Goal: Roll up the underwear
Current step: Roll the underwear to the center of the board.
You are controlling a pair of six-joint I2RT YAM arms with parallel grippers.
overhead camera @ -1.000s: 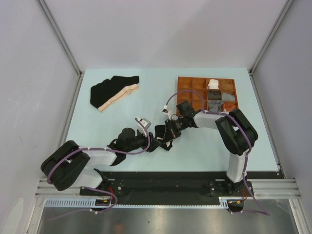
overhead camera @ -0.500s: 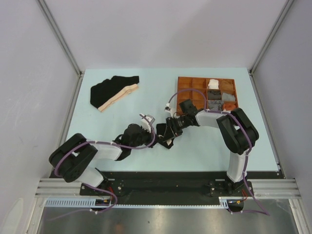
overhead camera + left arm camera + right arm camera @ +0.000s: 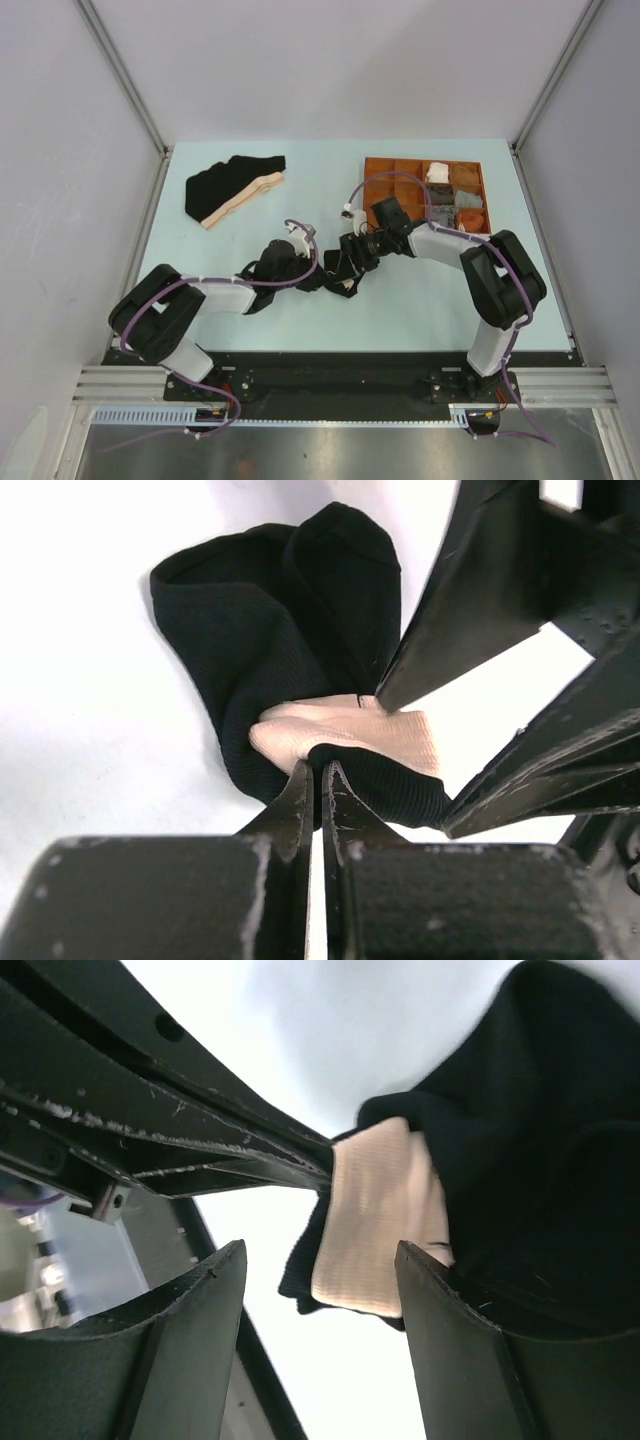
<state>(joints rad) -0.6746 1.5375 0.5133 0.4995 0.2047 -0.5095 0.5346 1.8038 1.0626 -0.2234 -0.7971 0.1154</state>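
1. Far left of table [image 3: 420, 310]: flat brief [image 3: 235, 187], black w/ beige band, lies spread out, well apart from both arms, not rolled yet.
2. left gripper [image 3: 318, 780]: jaws clenched on a black fold at the near edge of the bundled brief [image 3: 270, 630], just below its beige waistband [image 3: 345, 730].
3. Bundled brief sits mid-table between the two grippers, resting on the surface, loosely rolled. Black body bulges away from the left jaws. Waistband end faces them.
4. Long axis, judged from left wrist view: runs straight out from the left jaws' tips, so the roll lies ahead of that arm, not beside it.
5. right gripper [image 3: 320, 1250]: jaws released and standing wide, one finger either side of the waistband end. Can't tell if either touches the cloth.
6. Judgement: both arms are equally near, but only the left has a grip. Next move prob. turns on the right jaws closing across the waistband while the left anchors the fold.
7. Far right: tray [image 3: 400, 160], some compartments filled w/ cloth pieces, too small to ID.
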